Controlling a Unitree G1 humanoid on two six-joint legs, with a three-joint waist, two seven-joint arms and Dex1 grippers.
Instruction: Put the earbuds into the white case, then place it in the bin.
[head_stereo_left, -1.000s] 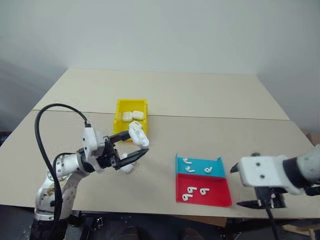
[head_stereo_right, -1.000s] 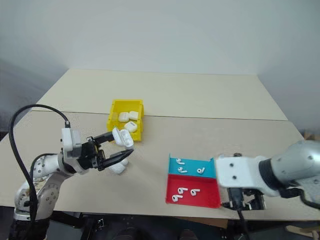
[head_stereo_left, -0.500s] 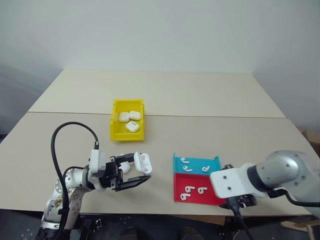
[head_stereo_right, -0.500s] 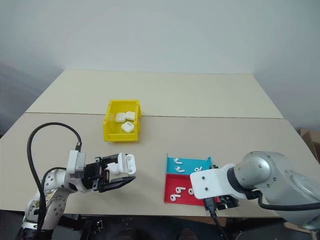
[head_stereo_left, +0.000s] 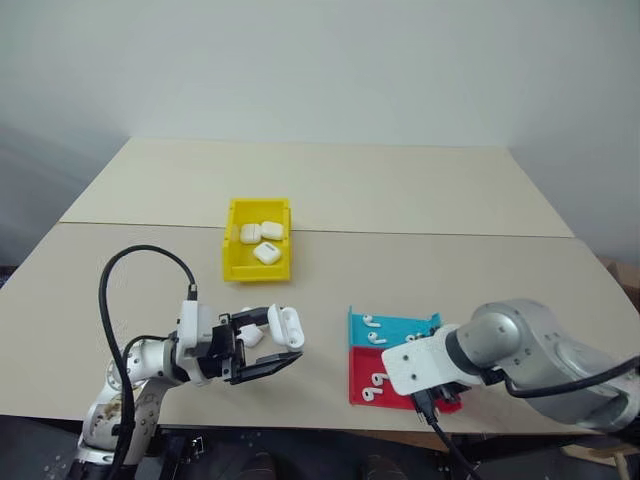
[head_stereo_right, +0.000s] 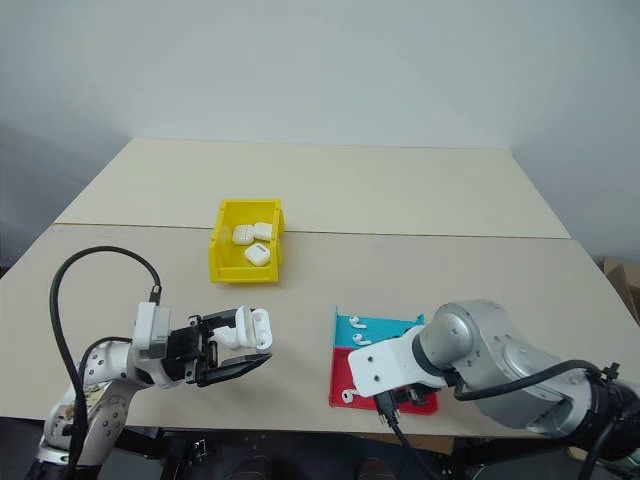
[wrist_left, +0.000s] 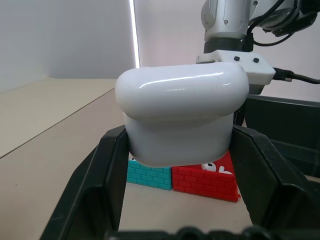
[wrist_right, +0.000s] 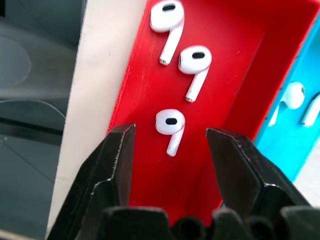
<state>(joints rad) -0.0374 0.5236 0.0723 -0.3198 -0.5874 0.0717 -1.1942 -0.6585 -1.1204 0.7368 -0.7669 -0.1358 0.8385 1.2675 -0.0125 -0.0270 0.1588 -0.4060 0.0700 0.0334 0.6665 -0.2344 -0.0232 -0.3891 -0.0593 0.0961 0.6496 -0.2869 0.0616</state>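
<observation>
My left gripper (head_stereo_left: 281, 338) is shut on a white case (head_stereo_left: 284, 326), held above the table's front left with its lid apparently flipped open. In the left wrist view the case (wrist_left: 180, 115) sits between the two black fingers (wrist_left: 102, 190). My right gripper (wrist_right: 171, 134) points down into the red tray (wrist_right: 235, 65), open, its fingers on either side of one earbud (wrist_right: 169, 122) without touching it. Two more earbuds (wrist_right: 195, 62) lie beyond in the same tray. The yellow bin (head_stereo_left: 232, 258) stands farther back and holds three white cases (head_stereo_left: 262, 240).
A blue tray (head_stereo_left: 400, 330) with three earbuds (head_stereo_left: 372, 322) adjoins the red tray (head_stereo_left: 362, 392) on its far side. Both trays sit close to the table's front edge. A black cable (head_stereo_left: 110, 300) loops above my left arm.
My right arm swung left and down from beside the trays to over the red tray, and its jaws narrowed. My left gripper sank a little with the case early on, then held still.
</observation>
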